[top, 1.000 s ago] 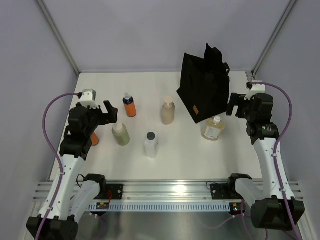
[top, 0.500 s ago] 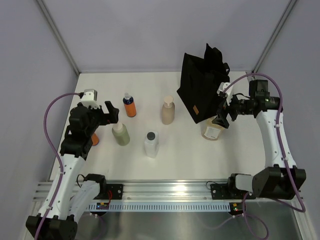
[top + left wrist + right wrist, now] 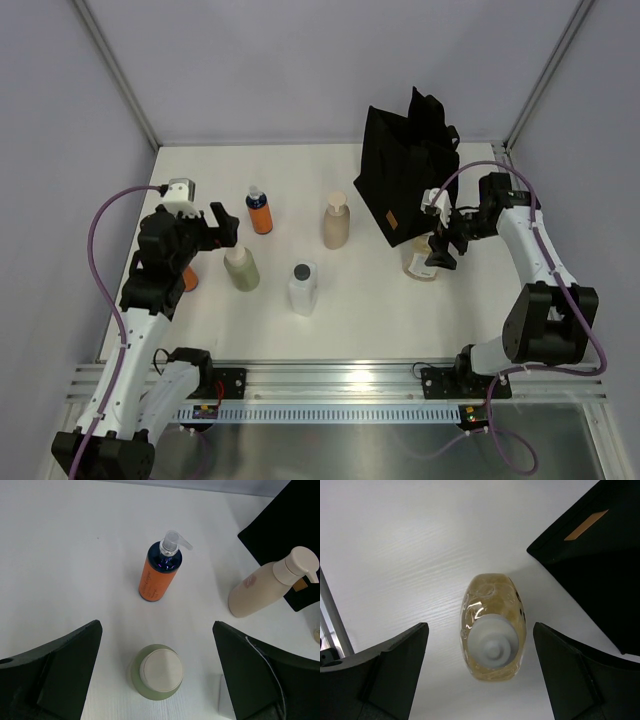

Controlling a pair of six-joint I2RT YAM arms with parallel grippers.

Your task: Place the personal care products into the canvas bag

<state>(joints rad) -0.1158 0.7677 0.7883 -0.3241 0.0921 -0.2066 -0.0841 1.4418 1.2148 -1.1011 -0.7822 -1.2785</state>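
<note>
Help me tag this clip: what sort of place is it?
Probably a lab test cell: a white table boxed by plain grey walls, arms bolted to a metal rail, bottles staged beside a canvas bag.

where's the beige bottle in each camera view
Top external: beige bottle stands mid-table, left of the canvas bag.
Left wrist: right side, in front of the bag.
Right wrist: not in it.
Shared landmark: the bag's brown label, visible in all three views.
</note>
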